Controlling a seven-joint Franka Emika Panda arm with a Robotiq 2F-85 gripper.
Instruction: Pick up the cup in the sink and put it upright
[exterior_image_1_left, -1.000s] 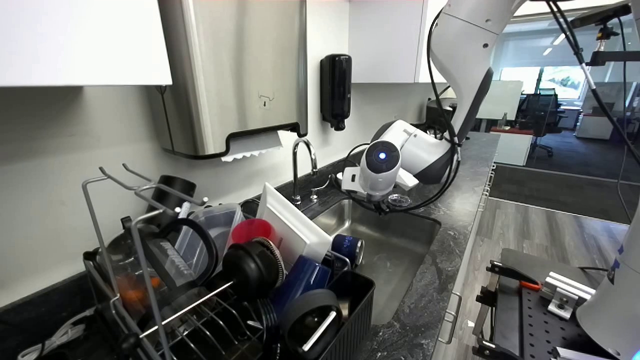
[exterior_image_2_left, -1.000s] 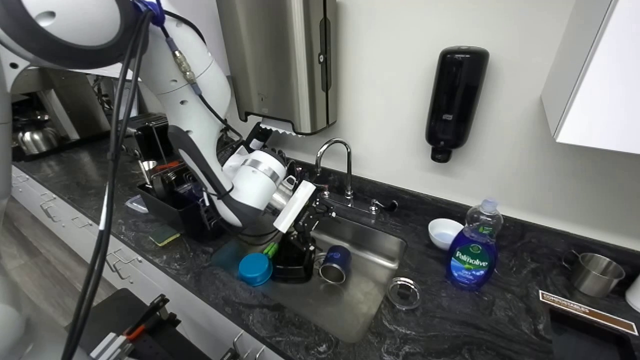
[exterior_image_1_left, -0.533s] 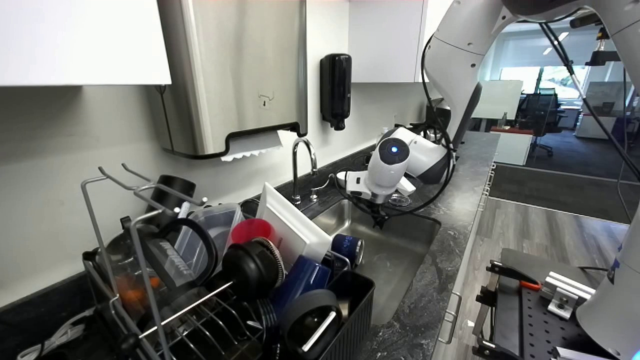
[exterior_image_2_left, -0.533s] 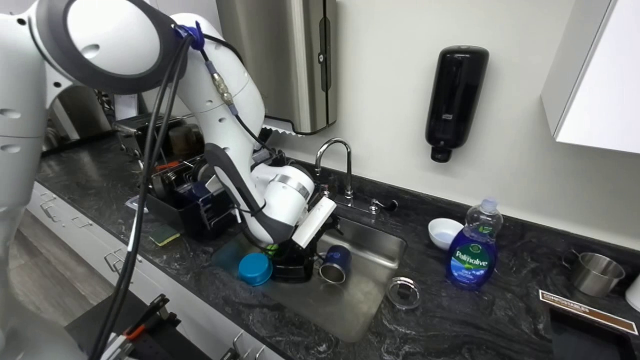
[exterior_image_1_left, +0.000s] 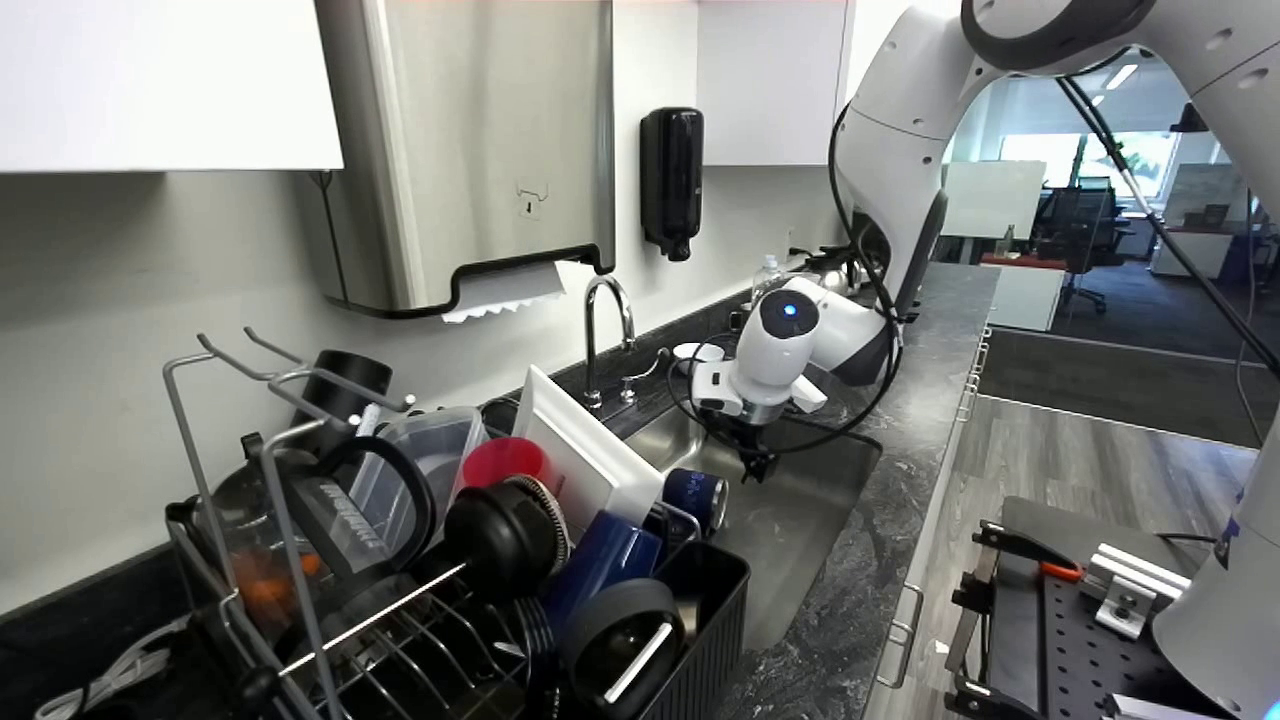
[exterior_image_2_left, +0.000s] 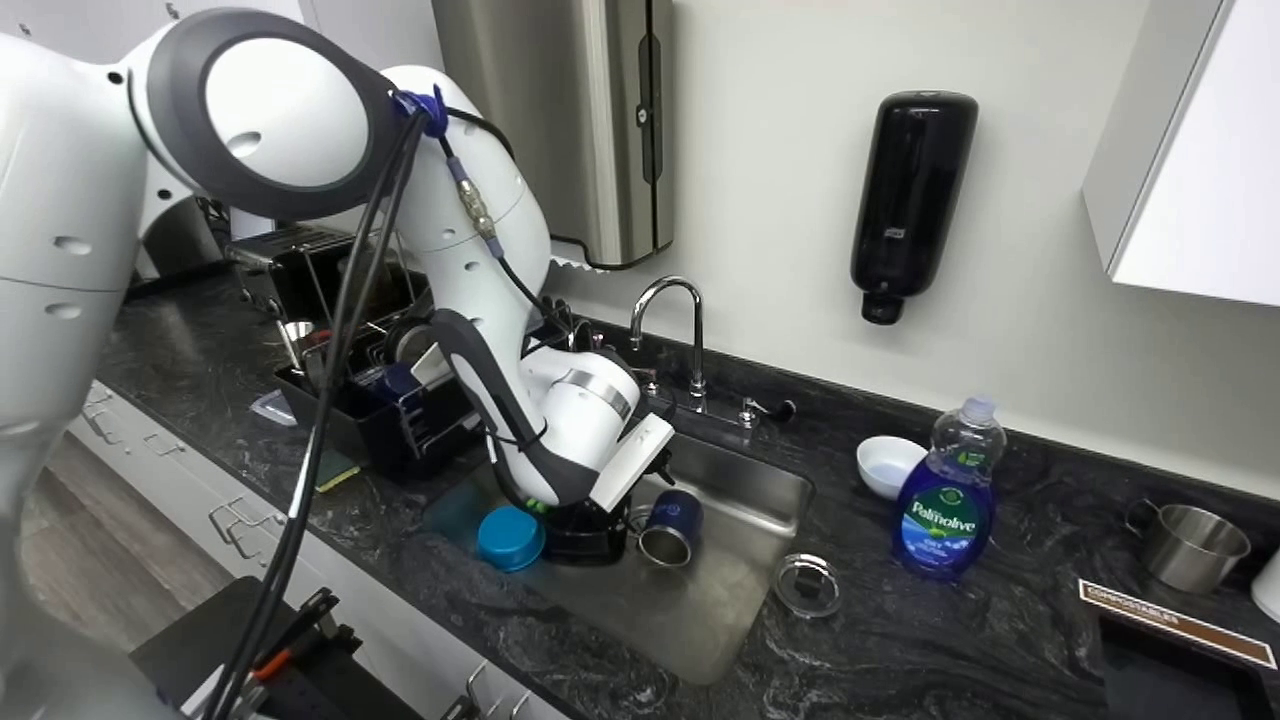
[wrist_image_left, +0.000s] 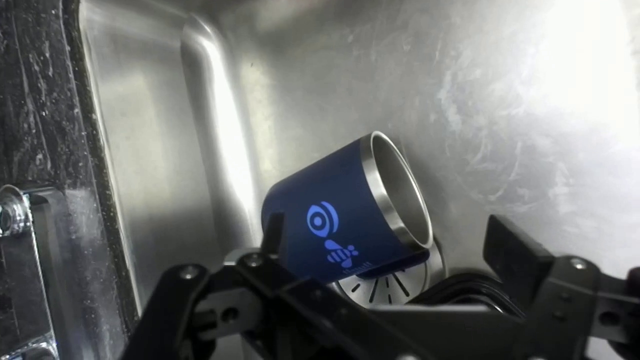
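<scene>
The cup is a dark blue mug with a steel rim and a light blue bee print. It lies on its side in the steel sink, beside the drain, in both exterior views (exterior_image_1_left: 692, 497) (exterior_image_2_left: 672, 520) and the wrist view (wrist_image_left: 330, 215). Its mouth points to the upper right in the wrist view; its handle is low, over the drain. My gripper (wrist_image_left: 390, 240) is open and empty, fingers wide apart, above the cup. One finger overlaps the cup's base end in view; the other is past the mouth. In an exterior view the gripper (exterior_image_1_left: 757, 465) hangs over the sink.
A blue bowl (exterior_image_2_left: 510, 538) and a black container (exterior_image_2_left: 585, 543) are in the sink beside the cup. A faucet (exterior_image_2_left: 668, 290) stands behind it. A loaded dish rack (exterior_image_1_left: 420, 640) is at one end; a soap bottle (exterior_image_2_left: 945, 500), white bowl (exterior_image_2_left: 890, 465) and clear lid (exterior_image_2_left: 808, 586) at the other.
The arm has shifted and my gripper has come down lower over the sink. The cup has not moved.
</scene>
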